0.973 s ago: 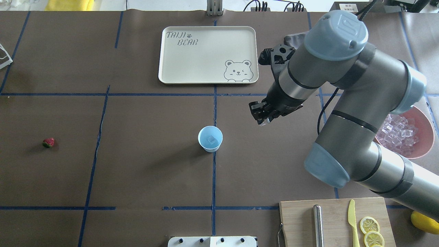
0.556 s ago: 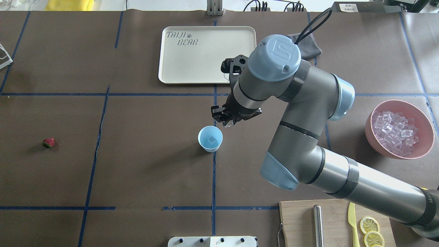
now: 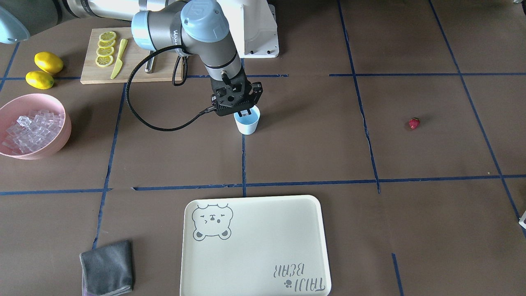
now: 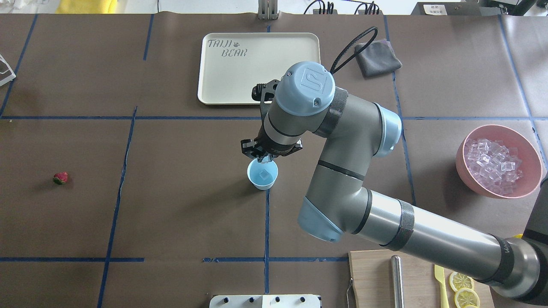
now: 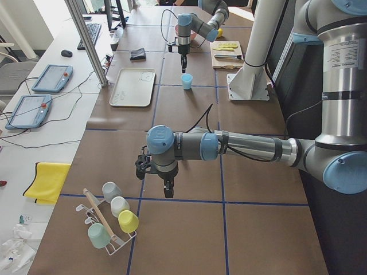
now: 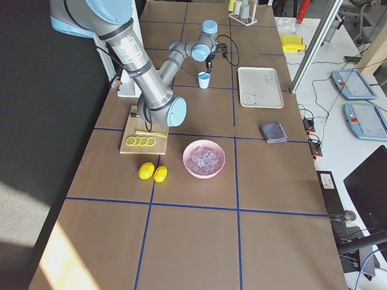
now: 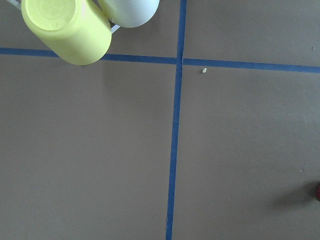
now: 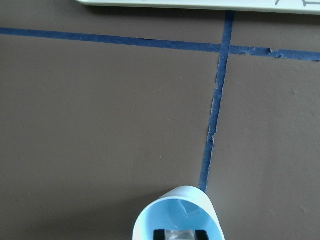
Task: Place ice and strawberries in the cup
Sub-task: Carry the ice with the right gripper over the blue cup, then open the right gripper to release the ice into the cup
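Black, my left hand (image 5: 167,190) hangs far left of the cup (image 4: 255,176); I cannot tell whether it is open or closed. Nearer, also on its left, lies the red strawberry (image 4: 61,178). One ice cube (image 4: 265,173) sits inside the cup. My right hand (image 4: 266,159) hovers just over the cup's far rim, pinching a second cube (image 8: 180,234). Well right of the cup, a pink bowl (image 4: 460,164) holds more ice (image 4: 492,164).

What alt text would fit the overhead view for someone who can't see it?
The right gripper holds a clear ice cube just above the pale blue cup, which already contains another cube. A strawberry lies far left on the brown table; a pink bowl of ice sits at right.
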